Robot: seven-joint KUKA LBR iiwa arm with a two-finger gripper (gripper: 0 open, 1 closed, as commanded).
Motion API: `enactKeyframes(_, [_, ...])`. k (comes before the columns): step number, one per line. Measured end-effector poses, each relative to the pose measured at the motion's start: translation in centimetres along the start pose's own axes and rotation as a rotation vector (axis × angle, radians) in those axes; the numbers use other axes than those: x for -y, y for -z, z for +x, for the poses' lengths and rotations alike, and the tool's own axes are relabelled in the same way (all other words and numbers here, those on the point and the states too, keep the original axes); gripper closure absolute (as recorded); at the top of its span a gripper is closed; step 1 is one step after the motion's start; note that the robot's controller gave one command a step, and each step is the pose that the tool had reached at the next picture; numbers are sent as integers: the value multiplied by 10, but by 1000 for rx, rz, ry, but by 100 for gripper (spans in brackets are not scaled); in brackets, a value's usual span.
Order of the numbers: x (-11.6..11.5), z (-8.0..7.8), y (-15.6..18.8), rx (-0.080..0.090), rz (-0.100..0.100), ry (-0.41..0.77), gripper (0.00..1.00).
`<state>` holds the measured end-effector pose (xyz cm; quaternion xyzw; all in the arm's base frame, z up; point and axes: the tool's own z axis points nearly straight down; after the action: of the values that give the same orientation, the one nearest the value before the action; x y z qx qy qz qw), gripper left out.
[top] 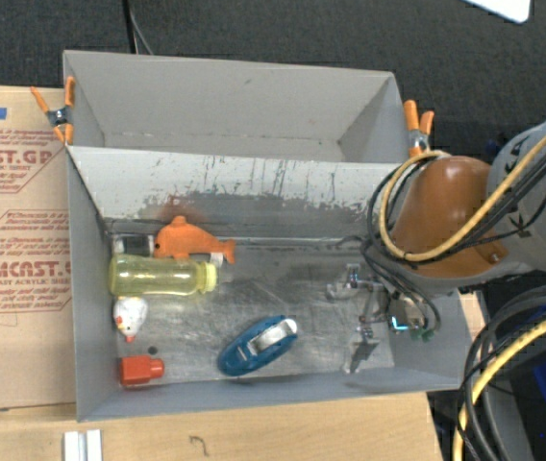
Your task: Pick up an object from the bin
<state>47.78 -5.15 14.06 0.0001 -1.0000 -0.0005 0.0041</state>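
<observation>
Grey metal is all that shows between the fingers of the end effector [353, 323]: it hangs low over a bare patch of the bin [225, 113] floor with its jaws spread wide and nothing in its grasp. The wide opening suits a descent onto something, yet no thing lies under it at present.

Nearest to it, just to the view's left and a little toward the front wall, lies a blue object with a white top piece [258, 345], long and rounded, flat on the floor and set at a slant. It lies apart from everything else, so it looks the likeliest pick, though nothing shows that the end effector is aimed at it. Its slant would call for the fingers to close across its narrow width.

Well apart to the left, the other things gather against the far side wall. A yellow-green translucent bottle [161, 278] lies on its side with an orange toy fish [190, 240] just behind it, touching or nearly so. In front of the bottle sit a small white toy chicken [130, 317] and a red block [141, 371]. Their crowding near the wall leaves less room for the fingers.
</observation>
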Motion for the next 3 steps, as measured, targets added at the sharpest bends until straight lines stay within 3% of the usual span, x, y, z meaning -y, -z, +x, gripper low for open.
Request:
enactKeyframes(1, [0,-2,4,8,1,1,0])
enactKeyframes(2, [-87,-12,-62,2,18,-76,100])
enactKeyframes(3, [-87,-12,-62,2,17,-76,100])
